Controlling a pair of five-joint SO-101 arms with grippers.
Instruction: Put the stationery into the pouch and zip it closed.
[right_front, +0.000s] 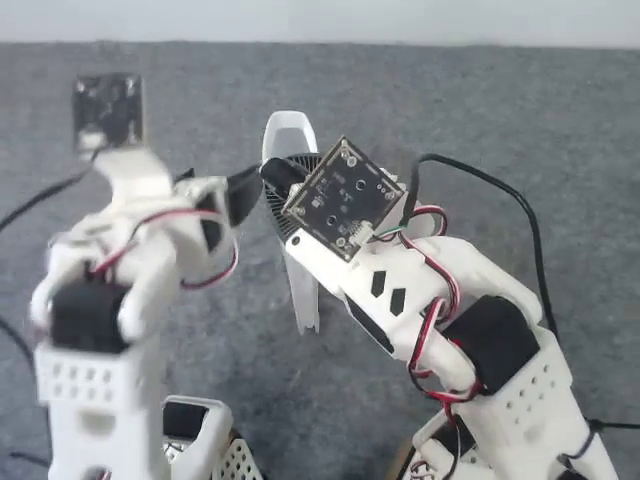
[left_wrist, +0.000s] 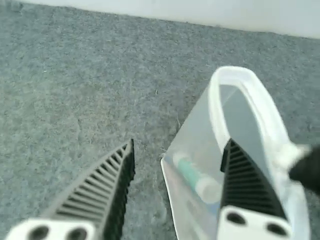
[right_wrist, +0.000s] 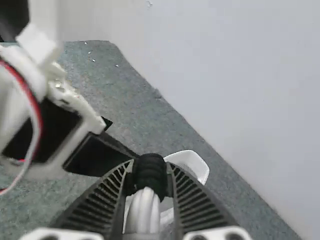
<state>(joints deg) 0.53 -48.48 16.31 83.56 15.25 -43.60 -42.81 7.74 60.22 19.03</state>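
Half the pouch (right_front: 289, 133) behind right hand (right_front: 283, 187).

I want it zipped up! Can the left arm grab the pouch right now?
Not yet. The left gripper has its fingers open, but the pouch is not between them. The right gripper is clamped on its end.

Bare surface (right_front: 530, 130) lies open at far right; the upright pouch (right_front: 290, 135) in the right claw (right_wrist: 150, 170) blocks the middle; left arm (right_front: 140, 200) and right arm (right_front: 420, 280) flank it; wall (right_wrist: 225, 75) behind.
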